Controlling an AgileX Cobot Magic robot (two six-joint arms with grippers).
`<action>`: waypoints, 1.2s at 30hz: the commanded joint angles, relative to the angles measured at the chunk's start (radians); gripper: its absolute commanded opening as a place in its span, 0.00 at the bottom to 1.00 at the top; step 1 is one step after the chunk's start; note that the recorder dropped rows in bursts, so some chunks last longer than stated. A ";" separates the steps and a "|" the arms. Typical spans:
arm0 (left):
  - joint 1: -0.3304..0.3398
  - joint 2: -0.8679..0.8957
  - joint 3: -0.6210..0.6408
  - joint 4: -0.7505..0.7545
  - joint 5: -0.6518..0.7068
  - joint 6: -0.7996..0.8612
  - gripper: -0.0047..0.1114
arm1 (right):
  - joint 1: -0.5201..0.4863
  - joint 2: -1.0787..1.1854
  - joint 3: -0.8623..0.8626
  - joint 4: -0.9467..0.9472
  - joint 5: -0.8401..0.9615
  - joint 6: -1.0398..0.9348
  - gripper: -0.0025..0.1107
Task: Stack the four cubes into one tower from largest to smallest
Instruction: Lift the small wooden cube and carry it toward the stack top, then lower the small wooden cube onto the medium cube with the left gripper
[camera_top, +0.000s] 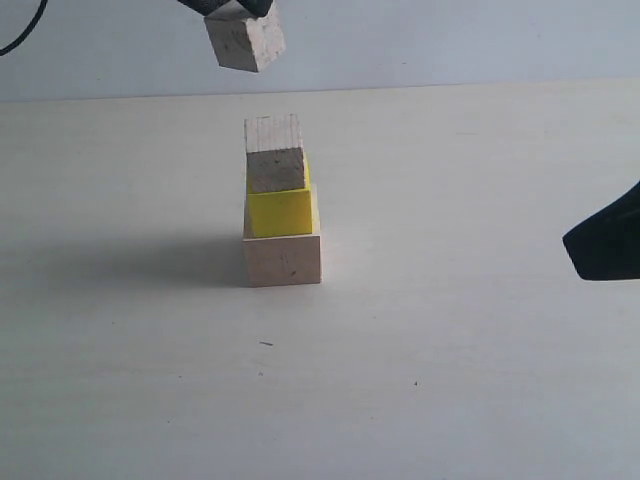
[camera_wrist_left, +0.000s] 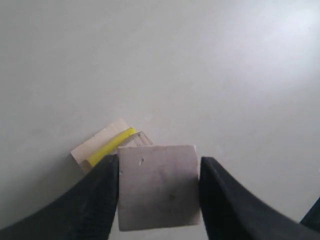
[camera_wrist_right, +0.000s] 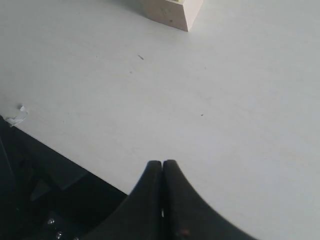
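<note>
Three-cube tower (camera_top: 283, 215) stands on table (camera_top: 480, 350); left pincer (camera_wrist_left: 159, 161) clamps fourth cube (camera_wrist_left: 159, 192) overhead; right pincer (camera_wrist_right: 162, 167) closed, empty.

Table (camera_top: 480, 380): bears tower (camera_top: 281, 215), mid.
Base cube (camera_top: 283, 260): on table.
Second cube (camera_top: 282, 212): on base.
Third cube (camera_top: 276, 170): on second.
Fourth cube (camera_top: 245, 42): in left gripper (camera_wrist_left: 159, 161), above tower, slightly left.

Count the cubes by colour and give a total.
Pale wood: 3 (base cube, third-tier cube, held cube)
Yellow: 1 (yellow cube)
Total: 4
</note>
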 joint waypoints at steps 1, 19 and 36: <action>-0.006 -0.013 0.001 0.020 -0.006 -0.002 0.04 | -0.003 -0.006 0.006 0.005 -0.019 -0.002 0.02; -0.131 -0.123 0.238 0.181 -0.162 -0.481 0.04 | -0.003 -0.006 0.006 -0.070 -0.078 0.107 0.02; -0.279 -0.121 0.244 0.525 -0.238 -0.848 0.04 | -0.003 -0.006 0.006 -0.134 -0.073 0.046 0.02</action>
